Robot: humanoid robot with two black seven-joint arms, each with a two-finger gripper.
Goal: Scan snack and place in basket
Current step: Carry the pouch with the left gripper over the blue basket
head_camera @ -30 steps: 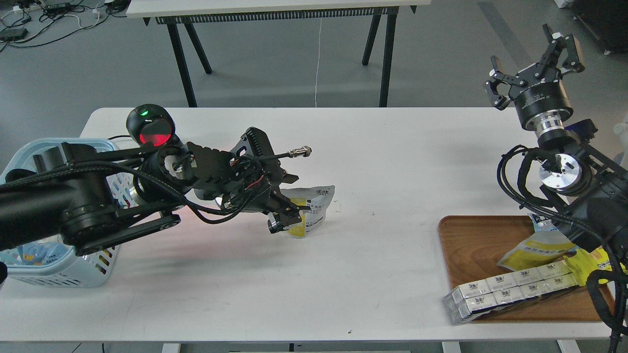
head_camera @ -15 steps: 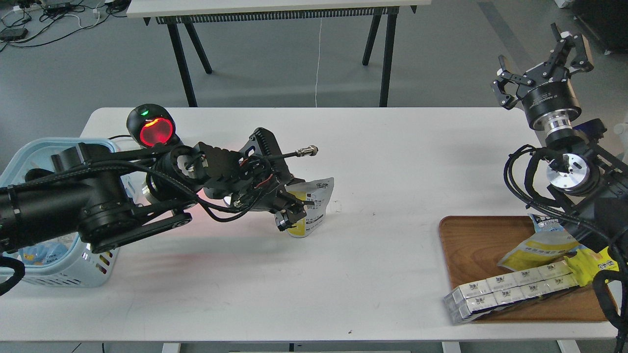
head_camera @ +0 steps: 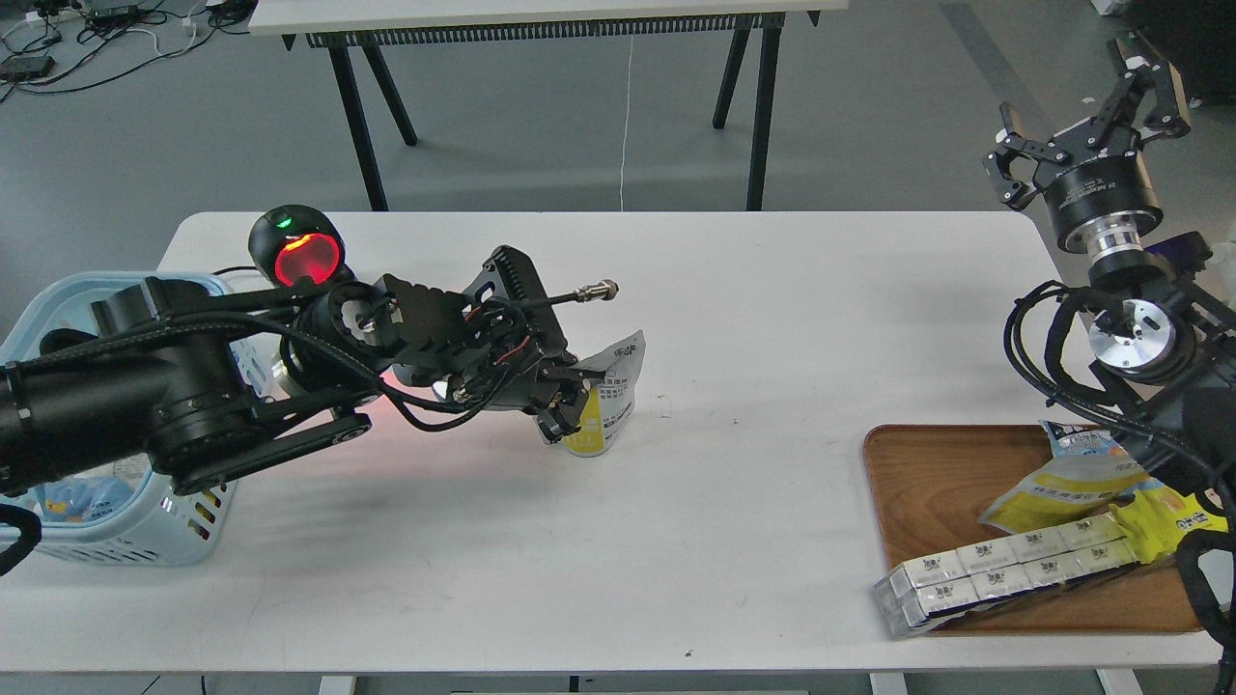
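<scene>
The snack [head_camera: 610, 401] is a small yellow pouch with a silvery-white printed back. It stands nearly upright at the table's middle, its bottom at the tabletop. My left gripper [head_camera: 568, 394] reaches in from the left and is shut on the pouch's left side. The light blue slotted basket [head_camera: 58, 291] stands at the table's left edge, partly hidden behind my left arm. My right gripper [head_camera: 1083, 114] is open and empty, raised high above the table's far right corner.
A black round scanner [head_camera: 294, 253] with a red glowing window stands behind my left arm, next to the basket. A brown wooden tray [head_camera: 927, 473] at the front right holds a long clear pack of white blocks [head_camera: 1004, 571] and a flat yellow pouch [head_camera: 1060, 486].
My left gripper has turned the pouch from leaning right to nearly upright and drawn it slightly left. My right gripper has moved right and away from the table. The scanner's red window glows brighter.
</scene>
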